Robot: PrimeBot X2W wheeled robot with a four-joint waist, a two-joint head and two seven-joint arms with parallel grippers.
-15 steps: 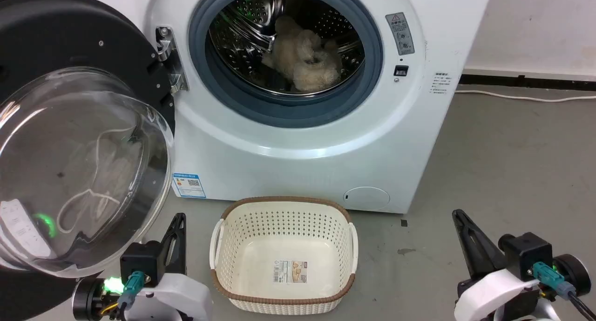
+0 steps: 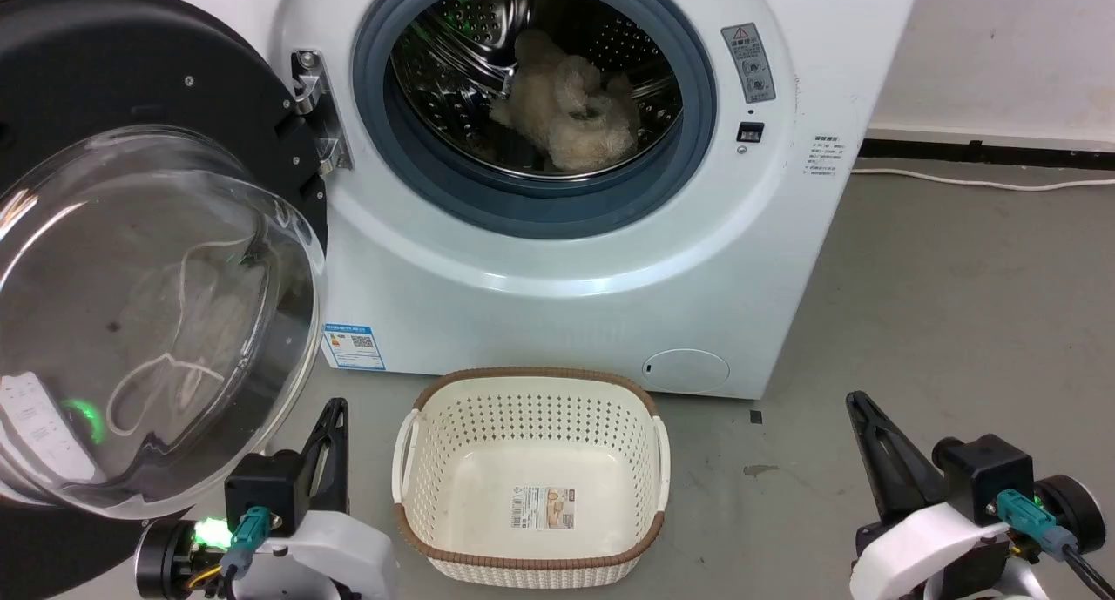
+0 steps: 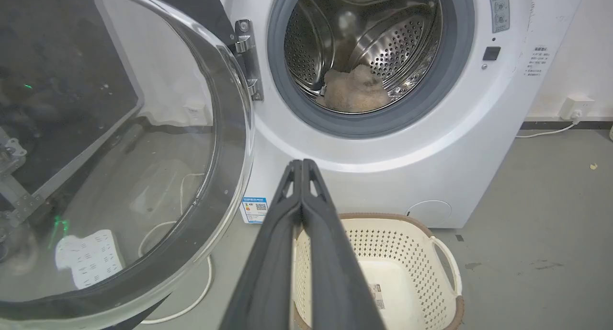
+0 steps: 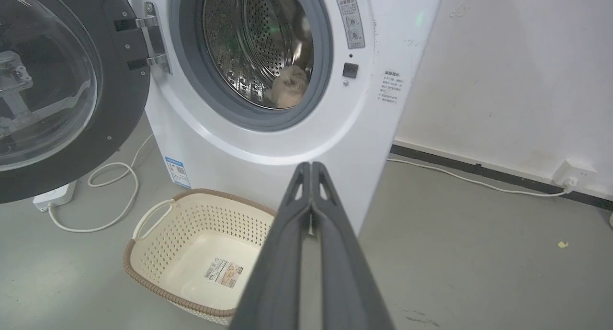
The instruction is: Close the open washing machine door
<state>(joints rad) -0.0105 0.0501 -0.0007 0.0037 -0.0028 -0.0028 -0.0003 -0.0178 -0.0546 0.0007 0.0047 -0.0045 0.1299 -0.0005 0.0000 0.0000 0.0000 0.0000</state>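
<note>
The large round washing machine door (image 2: 148, 321), a glossy black rim around a clear glass bowl, stands fully open at 9 o'clock of the steel drum (image 2: 453, 51). Left hand (image 3: 301, 163) and right hand (image 4: 310, 165): fingers pressed together, empty, touching nothing. Closing has not begun; the entire swing remains.

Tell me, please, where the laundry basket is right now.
In the head view the laundry basket sits on the floor at bottom centre, just in front of the washing machine, between the left gripper and the right gripper.
</note>
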